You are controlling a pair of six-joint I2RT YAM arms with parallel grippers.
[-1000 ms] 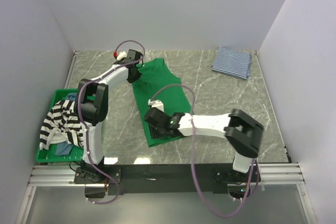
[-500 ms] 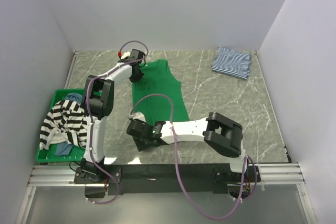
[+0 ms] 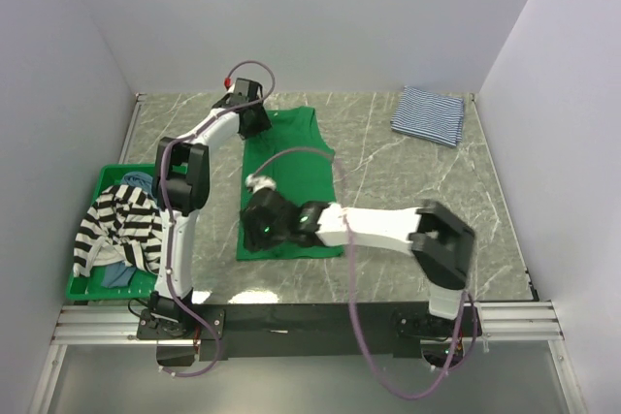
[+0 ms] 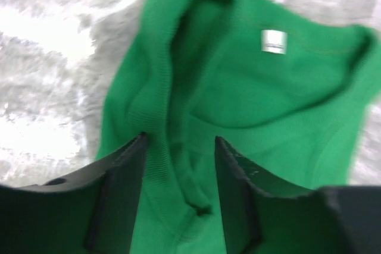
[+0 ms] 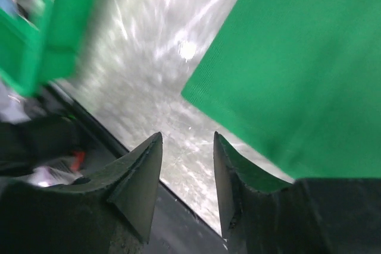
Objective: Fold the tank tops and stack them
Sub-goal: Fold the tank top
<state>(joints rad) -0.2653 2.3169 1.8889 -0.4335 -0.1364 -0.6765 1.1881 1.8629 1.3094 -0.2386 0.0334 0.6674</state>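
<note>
We see the green tank top (image 3: 296, 176) spread flat on the marble table (image 3: 417, 191), neck end toward the far wall. Our left gripper (image 4: 178, 141) sits at its far shoulder strap, jaws well apart astride a ridge of green cloth, not pinching it. Our right gripper (image 5: 186, 138) hovers by the near left hem corner, jaws parted over bare table, holding nothing. The thin-striped tank top (image 3: 429, 113) lies folded far right; the bold-striped tank top (image 3: 116, 225) is heaped in the green bin (image 3: 82, 288).

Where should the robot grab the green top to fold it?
Probably the right edge of the green tank top, at its far shoulder and near hem corner, coming in low over the table beside it. That edge lies flat and free.
</note>
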